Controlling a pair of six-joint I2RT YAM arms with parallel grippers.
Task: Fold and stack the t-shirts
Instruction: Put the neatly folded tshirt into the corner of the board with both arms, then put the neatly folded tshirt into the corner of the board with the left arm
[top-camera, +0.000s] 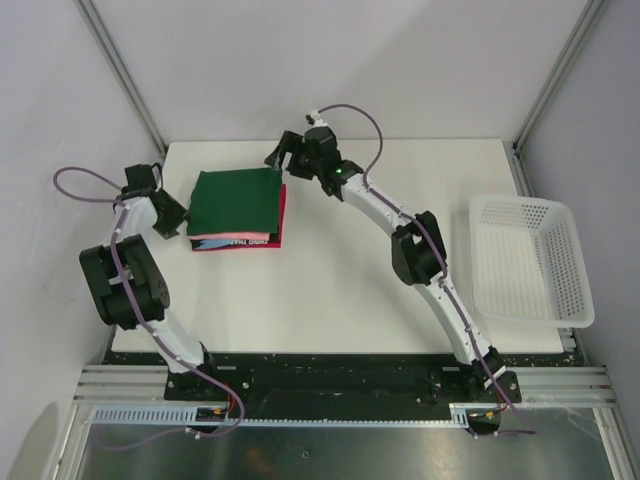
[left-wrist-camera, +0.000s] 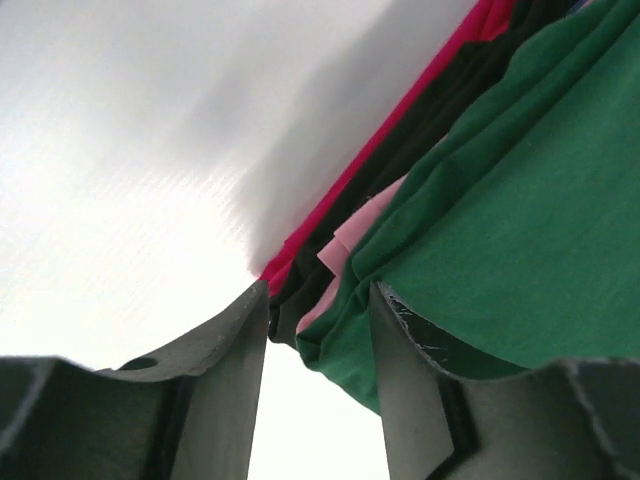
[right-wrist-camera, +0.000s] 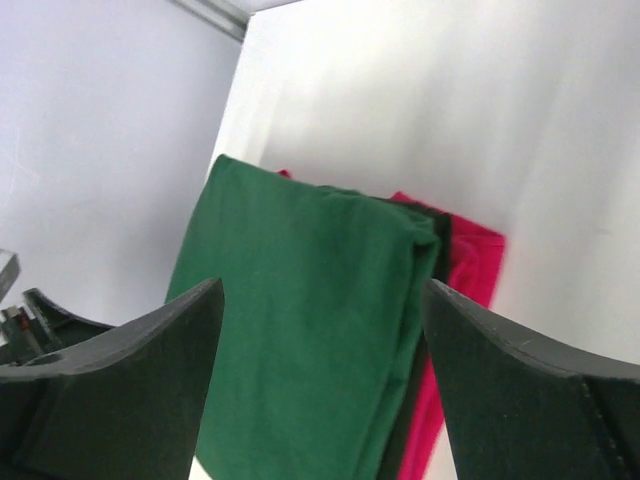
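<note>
A folded dark green t-shirt (top-camera: 236, 200) lies on top of a stack of folded shirts, with pink, black and red layers (top-camera: 240, 240) showing at its near and right edges, at the back left of the white table (top-camera: 340, 290). My left gripper (top-camera: 180, 222) is open at the stack's left edge; its fingers (left-wrist-camera: 225, 370) straddle the corner of the green shirt (left-wrist-camera: 500, 220) and the pink (left-wrist-camera: 355, 225), black and red layers (left-wrist-camera: 400, 125). My right gripper (top-camera: 284, 152) is open above the stack's back right corner, over the green shirt (right-wrist-camera: 300, 320) and red layer (right-wrist-camera: 465, 270).
A white plastic mesh basket (top-camera: 530, 258) stands at the right edge of the table. Grey walls and metal frame posts enclose the back and sides. The arm bases sit on a rail at the near edge.
</note>
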